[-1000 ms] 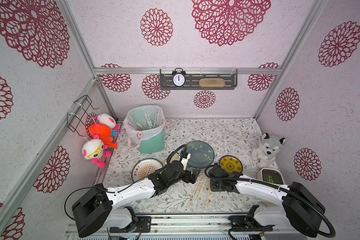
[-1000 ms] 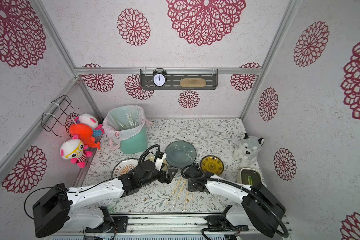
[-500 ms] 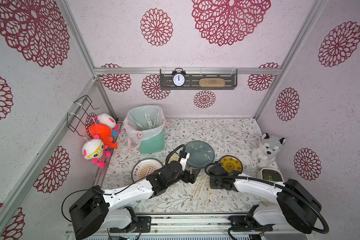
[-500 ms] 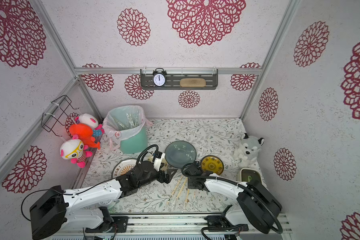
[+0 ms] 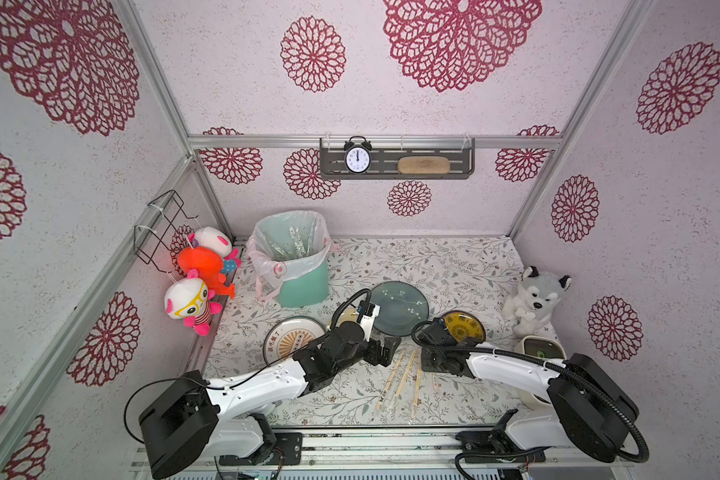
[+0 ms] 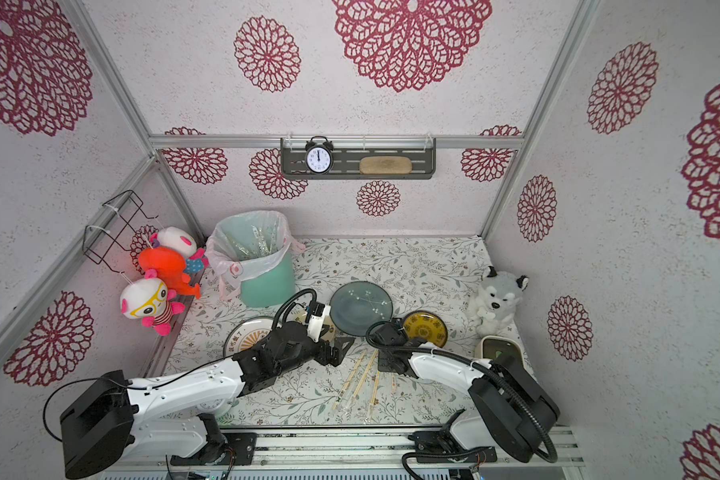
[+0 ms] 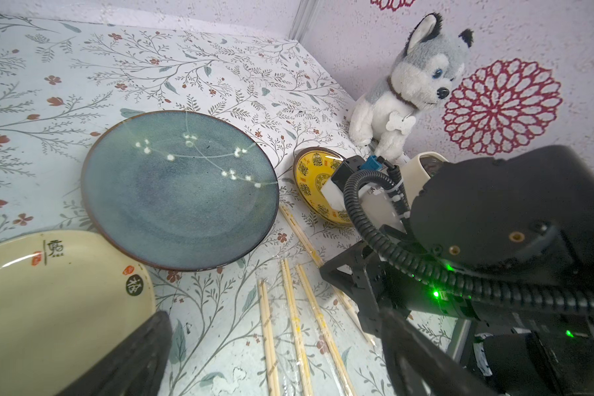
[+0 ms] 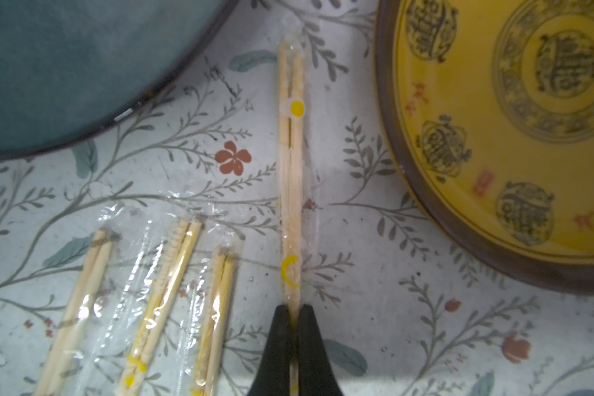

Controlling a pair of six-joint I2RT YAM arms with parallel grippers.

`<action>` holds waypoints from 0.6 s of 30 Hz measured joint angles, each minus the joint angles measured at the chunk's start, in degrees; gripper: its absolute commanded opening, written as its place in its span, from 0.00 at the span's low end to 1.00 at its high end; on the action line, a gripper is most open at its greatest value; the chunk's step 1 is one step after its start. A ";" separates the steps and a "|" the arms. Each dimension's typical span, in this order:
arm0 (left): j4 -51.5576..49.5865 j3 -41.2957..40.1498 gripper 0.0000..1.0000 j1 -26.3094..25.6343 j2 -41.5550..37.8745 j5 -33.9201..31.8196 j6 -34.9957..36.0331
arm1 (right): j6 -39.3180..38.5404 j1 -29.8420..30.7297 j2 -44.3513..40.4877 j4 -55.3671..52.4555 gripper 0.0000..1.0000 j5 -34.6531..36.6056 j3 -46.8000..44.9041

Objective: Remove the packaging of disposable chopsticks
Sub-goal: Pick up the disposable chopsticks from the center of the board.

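Several pairs of disposable chopsticks lie on the floral table, each in its clear packaging. In the right wrist view my right gripper [image 8: 294,310] is shut on one wrapped pair [image 8: 290,178], which lies flat between the blue-grey and yellow plates. Three other wrapped pairs [image 8: 165,284] lie beside it and show in both top views [image 5: 395,380] [image 6: 356,380]. My left gripper [image 7: 271,356] hangs open just above those pairs [image 7: 295,325] with nothing in it. It sits left of the right gripper [image 5: 433,363] in a top view. Empty clear sleeves [image 5: 296,241] lie in the bin.
A blue-grey plate [image 5: 399,307], a yellow plate [image 5: 463,328] and a cream plate [image 5: 294,343] ring the chopsticks. The green bin [image 5: 304,286] with its liner stands at the back left. A husky plush [image 5: 535,299] and a white container [image 5: 539,353] stand at the right.
My right gripper has closed its jaws on the wrapped pair. The left arm has barely moved and stays open.
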 measured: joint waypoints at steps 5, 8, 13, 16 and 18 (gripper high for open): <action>0.83 0.02 0.98 0.00 2.49 -0.02 0.00 | -1.22 -0.68 -2.25 2.34 0.00 -1.07 -1.95; 1.40 0.02 0.98 0.00 3.65 0.00 -0.02 | -1.88 -1.29 -4.07 2.43 0.00 -1.81 -3.19; 2.12 0.28 0.98 0.00 3.65 -0.04 0.04 | -3.43 -2.27 -7.91 1.99 0.00 -2.67 -4.96; 2.58 0.39 0.98 0.00 3.65 -0.07 0.17 | -4.72 -2.64 -10.60 2.29 0.00 -3.52 -5.27; 3.30 0.46 0.98 0.00 3.74 -0.26 0.22 | -5.44 -2.95 -12.15 2.91 0.00 -4.09 -5.51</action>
